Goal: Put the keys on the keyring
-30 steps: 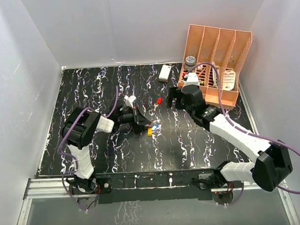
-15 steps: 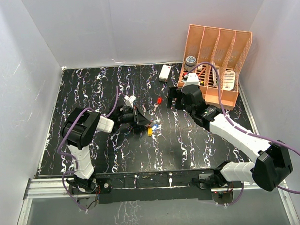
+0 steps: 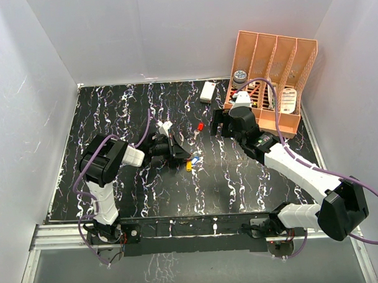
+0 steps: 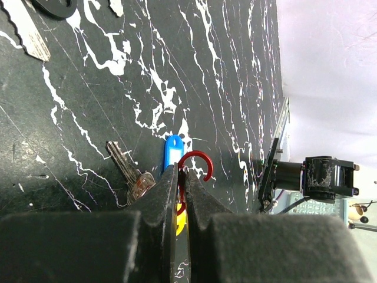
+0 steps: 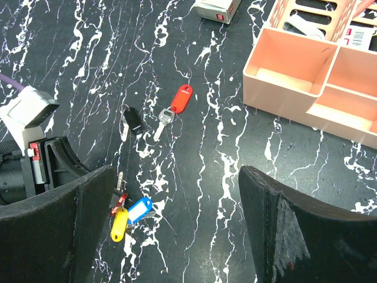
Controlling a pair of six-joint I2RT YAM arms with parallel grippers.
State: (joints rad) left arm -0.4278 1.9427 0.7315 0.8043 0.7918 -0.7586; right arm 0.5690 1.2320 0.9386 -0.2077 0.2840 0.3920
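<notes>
Under everything, the table (image 3: 113,113): black top with white marble veins, closed in by plain white walls on three sides.
Rack (image 3: 276,58): orange desk organiser with tall slotted dividers, standing at the far right corner and holding a few small items.
Right arm (image 3: 295,169): reaches from the near right corner toward the rack.
Right gripper (image 5: 177,177): jaws spread wide with nothing between them, hanging above the table just left of the rack.
Left arm (image 3: 106,166): bends in from the near left and points right along the table.
Left gripper (image 4: 181,171): fingers pinched together on the keyring, low over the table near the middle.
Box (image 3: 207,91): small, white and rectangular, lying at the far edge to the left of the rack.
Red key (image 5: 181,99): long red tag and a short metal blade, flat on the table between the two grippers.
Black key (image 5: 134,121): dark tag, lying just left of the red key.
Blue key (image 4: 172,150): blue tag, lying right at the left gripper's tips.
Yellow key (image 5: 119,224): yellow tag beside the blue one, on the table just past the left fingertips; I cannot tell whether it is threaded on.
Plain key (image 4: 123,165): bare metal blade with a pale head, just beside the blue key.
Keyring (image 4: 198,154): thin red hook poking out of the left gripper's tips, curving over beside the blue tag.
</notes>
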